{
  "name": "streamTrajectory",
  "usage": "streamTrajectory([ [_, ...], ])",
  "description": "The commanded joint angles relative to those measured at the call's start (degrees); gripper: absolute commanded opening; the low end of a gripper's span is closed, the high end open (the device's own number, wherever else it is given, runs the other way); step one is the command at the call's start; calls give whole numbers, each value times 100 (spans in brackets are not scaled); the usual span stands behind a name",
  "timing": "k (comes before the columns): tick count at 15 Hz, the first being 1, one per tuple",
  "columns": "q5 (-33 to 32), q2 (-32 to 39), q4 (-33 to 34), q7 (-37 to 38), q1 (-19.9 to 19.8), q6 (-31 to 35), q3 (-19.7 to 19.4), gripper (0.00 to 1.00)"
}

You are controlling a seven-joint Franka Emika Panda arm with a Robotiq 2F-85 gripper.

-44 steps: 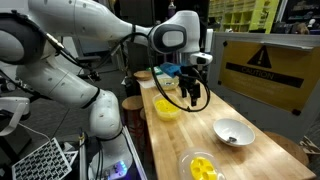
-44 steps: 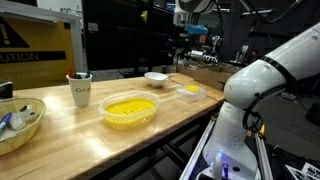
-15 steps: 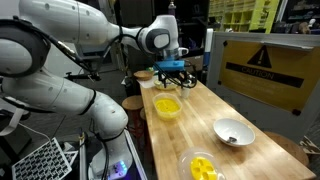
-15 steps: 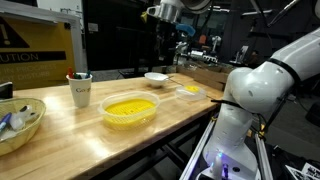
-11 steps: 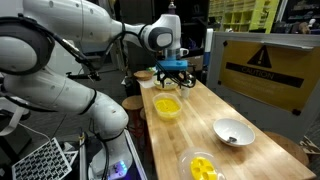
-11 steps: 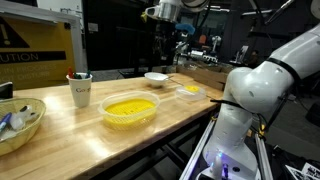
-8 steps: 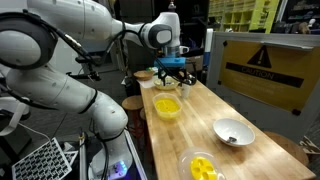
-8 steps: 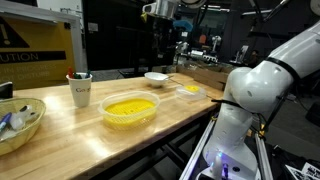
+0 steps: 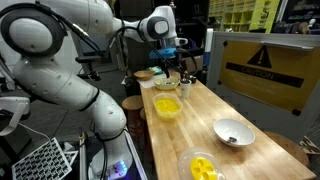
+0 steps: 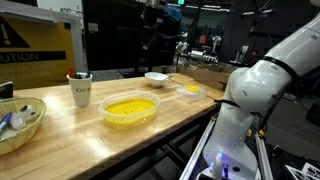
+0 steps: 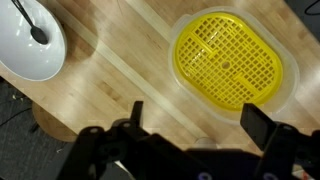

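The claw (image 11: pixel 195 120) hangs released and empty well above the table (image 11: pixel 120 60), the yellow strainer (image 11: pixel 228 60) beneath its right finger in the wrist view, the bowl (image 11: pixel 30 55) well off left.

Place: a robotics lab or workshop.
Bench: a long butcher-block workbench (image 9: pixel 205 105) lies under the gripper (image 9: pixel 167 78).
Sign: a yellow-and-black warning panel (image 9: pixel 258 68) stands along the bench edge, off to the gripper's side.
Storage: yellow parts bins (image 9: pixel 240 14) sit on shelves well behind the gripper.
Background: a dim hall with machinery and cables shows beyond it in both exterior views.
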Motion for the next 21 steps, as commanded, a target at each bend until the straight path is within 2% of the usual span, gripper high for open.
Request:
streamTrajectory([
  [1,134,270,551,599,-83,-224,165,100],
  [6,966,335,910,479,128,46,-4,100],
  [12,2019,637,1324,594,56,517,-235,100],
  [15,2141,1016,1675,671,-47,509,-280,100],
  [21,1898,1861,2385,1037,-264,414,-180,100],
])
